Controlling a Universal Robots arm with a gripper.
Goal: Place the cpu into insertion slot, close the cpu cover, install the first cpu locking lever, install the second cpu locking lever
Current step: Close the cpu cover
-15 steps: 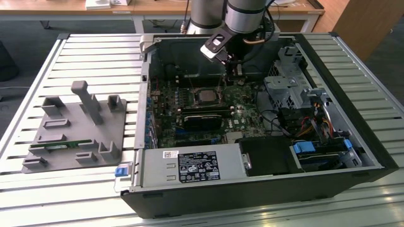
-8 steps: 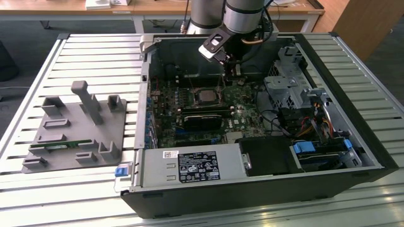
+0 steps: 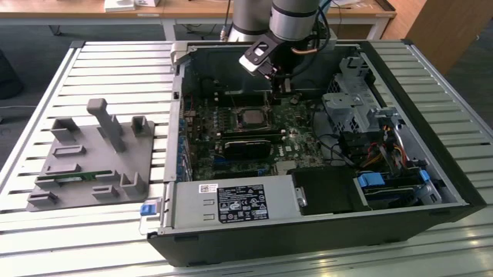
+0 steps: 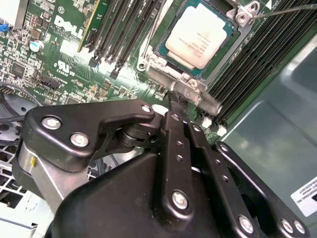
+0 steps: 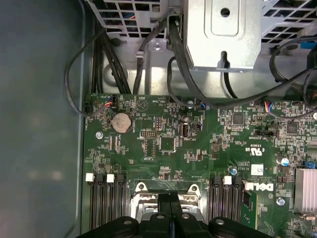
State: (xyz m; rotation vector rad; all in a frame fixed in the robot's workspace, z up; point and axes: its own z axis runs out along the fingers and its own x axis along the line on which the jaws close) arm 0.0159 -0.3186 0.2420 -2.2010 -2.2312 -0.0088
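Closest to the lens in the second wrist view, black links and screw heads of the gripper (image 4: 178, 101), fingers pressed together with no gap. At the tips, touching the blurred silvery front lip of the cpu cover (image 4: 190, 91); cannot tell whether pushing or only resting. Just beyond the tips, the cpu (image 4: 198, 37) lying flat in the insertion slot (image 4: 159, 49), pale top in plain view, the cover still raised. Farther past, a thin wire lever (image 4: 285, 9), cut off at the picture's edge. Either side of the slot, dark memory slots (image 4: 116, 29) on the green circuit board (image 4: 59, 64). In the first wrist view, hiding most of the slot behind the fingertips. Around all this, the open computer case (image 3: 308, 245); well apart from the gripper, outside the case, a grey fixture block (image 3: 85, 167).
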